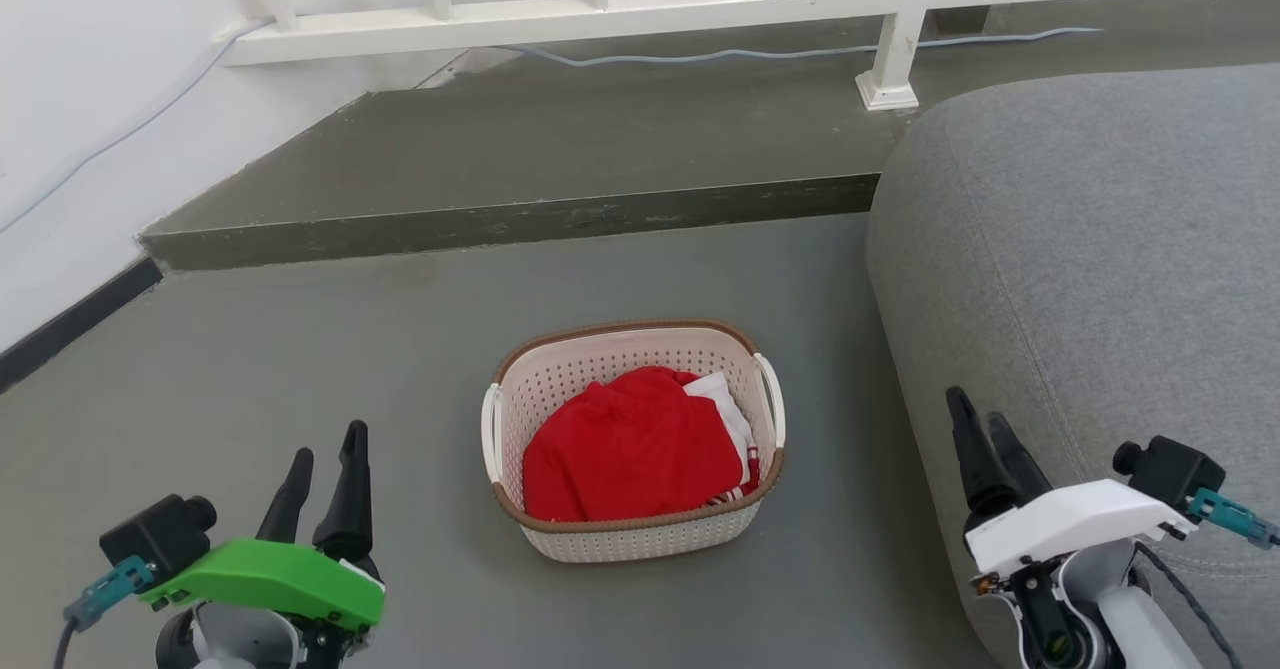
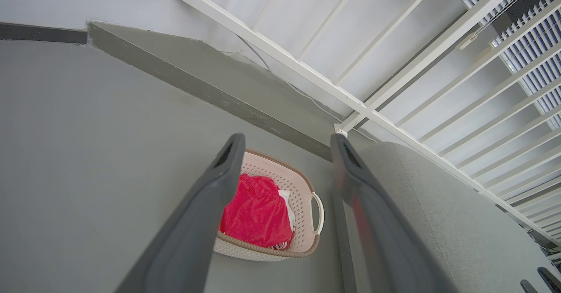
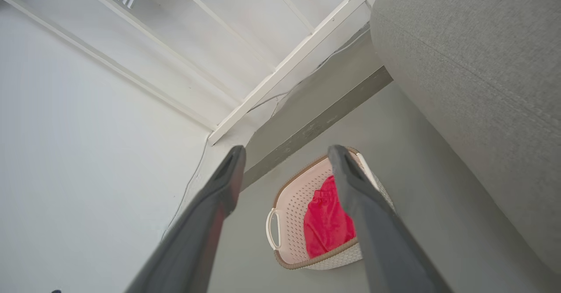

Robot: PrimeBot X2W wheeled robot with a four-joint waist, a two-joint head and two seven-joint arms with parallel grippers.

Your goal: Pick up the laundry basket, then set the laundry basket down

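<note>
Cream-white perforated plastic, a brown woven-look rim and 2 white side handles: that is the basket (image 1: 620, 545). It stands upright on the grey floor (image 1: 300, 349), straight ahead of the robot, between the 2 arms. It is near the grey sofa (image 1: 1100, 249) on its right but apart from it, and short of the raised step (image 1: 500, 221) behind.

By my reading the task is at its very start. The left gripper (image 1: 327, 444) hangs low at the left and the right gripper (image 1: 975, 409) low at the right, in front of the sofa. Both are well apart from the basket. Each wrist view shows its 2 fingers spread wide with nothing between them, so both sets of jaws are released and empty. The pick-up is not begun, and the set-down is left too.

The basket is rounded-rectangular, its walls flaring slightly toward the rim. 1 handle (image 1: 490, 434) faces the left arm and the other handle (image 1: 772, 399) faces the right, which looks well suited to a 2-armed lift. Inside lies a crumpled red cloth (image 1: 630, 449) that covers most of the bottom, with a white cloth (image 1: 722, 397) tucked against the right wall. Neither cloth rises above the rim or hangs over a handle. The load looks light and soft, so I judge it unlikely to shift much when lifted.
</note>
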